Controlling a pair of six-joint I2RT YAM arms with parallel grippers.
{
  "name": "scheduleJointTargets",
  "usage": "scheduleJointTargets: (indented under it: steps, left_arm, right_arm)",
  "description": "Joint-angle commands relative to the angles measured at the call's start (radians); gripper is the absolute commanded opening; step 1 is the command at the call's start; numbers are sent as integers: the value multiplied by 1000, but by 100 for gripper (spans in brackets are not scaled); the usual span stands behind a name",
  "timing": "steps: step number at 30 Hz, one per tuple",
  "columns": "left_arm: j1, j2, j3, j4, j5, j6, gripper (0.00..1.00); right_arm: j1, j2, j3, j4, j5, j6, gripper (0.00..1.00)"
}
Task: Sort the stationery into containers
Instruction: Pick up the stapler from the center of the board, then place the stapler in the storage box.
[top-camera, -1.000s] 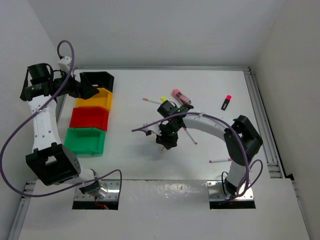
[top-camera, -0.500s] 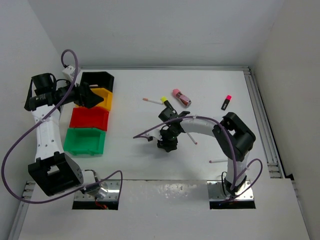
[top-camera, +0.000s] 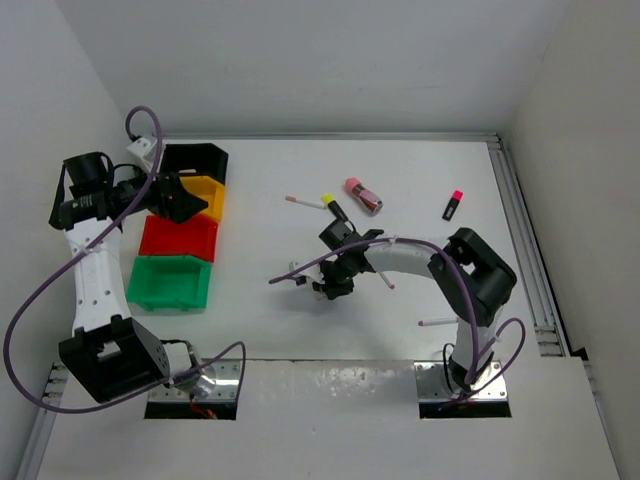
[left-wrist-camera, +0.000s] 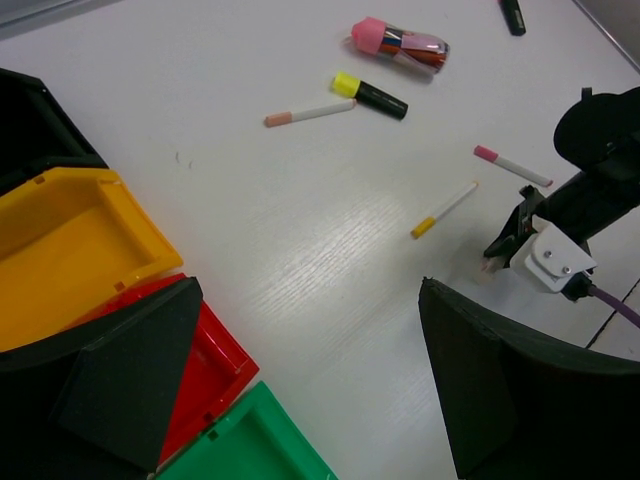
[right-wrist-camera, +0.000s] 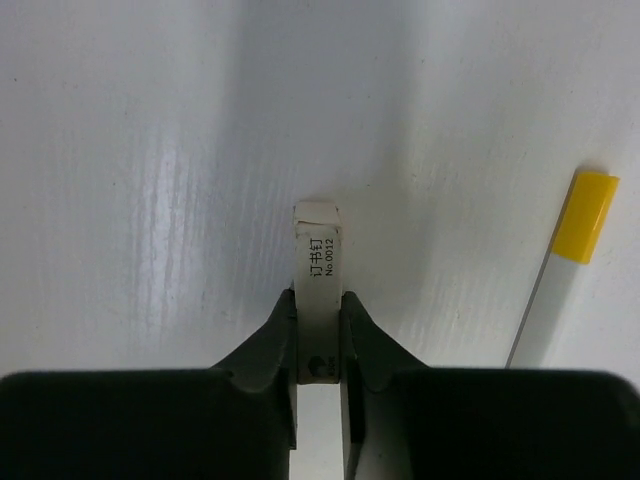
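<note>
the right gripper (right-wrist-camera: 318, 305) is clamped on the small white box (right-wrist-camera: 318, 255), whose long axis runs straight out from the jaws, a yellow-ended pen (right-wrist-camera: 577, 238) beside the box, the bins (top-camera: 175, 238) well apart from it, under the wide-open left gripper (left-wrist-camera: 310, 300).

White arm links (top-camera: 95, 285), black joints (top-camera: 108, 358), purple cables (top-camera: 300, 269)

The box (right-wrist-camera: 318, 262) looks matt card, the yellow bin (left-wrist-camera: 75, 245) glossy plastic.

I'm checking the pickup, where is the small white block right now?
In the right wrist view the small white block sits pinched between the right gripper's fingers, with a yellow-ended pen lying to its right.
</note>
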Motion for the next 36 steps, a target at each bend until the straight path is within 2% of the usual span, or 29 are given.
scheduleJointTargets:
  steps: [1, 4, 7, 11, 12, 14, 19, 21, 22, 24, 26, 30, 36]
  left_arm:
    - [10, -53, -26, 3, 37, 41, 96]
    - [10, -105, -64, -34, 94, 118, 96]
    - [9, -145, -88, -166, 180, 263, 94]
    - [-20, -135, -107, -440, 312, 483, 87]
    - [-55, -127, -112, -479, 318, 512, 82]
    - [-83, -121, -124, -562, 326, 599, 80]
    - [-149, -150, -142, -547, 366, 542, 79]
    - [-170, -158, -153, -489, 424, 397, 82]
    - [-175, -156, -154, -420, 442, 350, 82]
    - [-180, -147, -138, -393, 481, 296, 82]
    - [-183, -127, -115, -421, 496, 310, 82]
    - [-200, -63, -58, -560, 489, 447, 80]
    - [-227, -20, -33, -560, 456, 448, 78]
  right_arm:
    - [-2, -31, 19, 4, 12, 29, 8]
    - [-35, -97, 108, -101, -44, 132, 4]
    - [-88, -168, 231, -169, -153, 277, 1]
    - [-133, -249, 360, -142, -288, 483, 0]
    - [-133, -269, 374, -132, -302, 544, 0]
    - [-130, -278, 417, -105, -331, 606, 0]
    - [-115, -262, 483, -10, -402, 815, 0]
    - [-102, -248, 513, 6, -425, 847, 0]
    - [-86, -233, 521, 12, -430, 853, 0]
    - [-69, -217, 541, 20, -440, 871, 0]
    - [-49, -200, 546, 35, -446, 890, 0]
    - [-10, -177, 562, 53, -460, 910, 0]
    - [28, -137, 618, 55, -465, 916, 0]
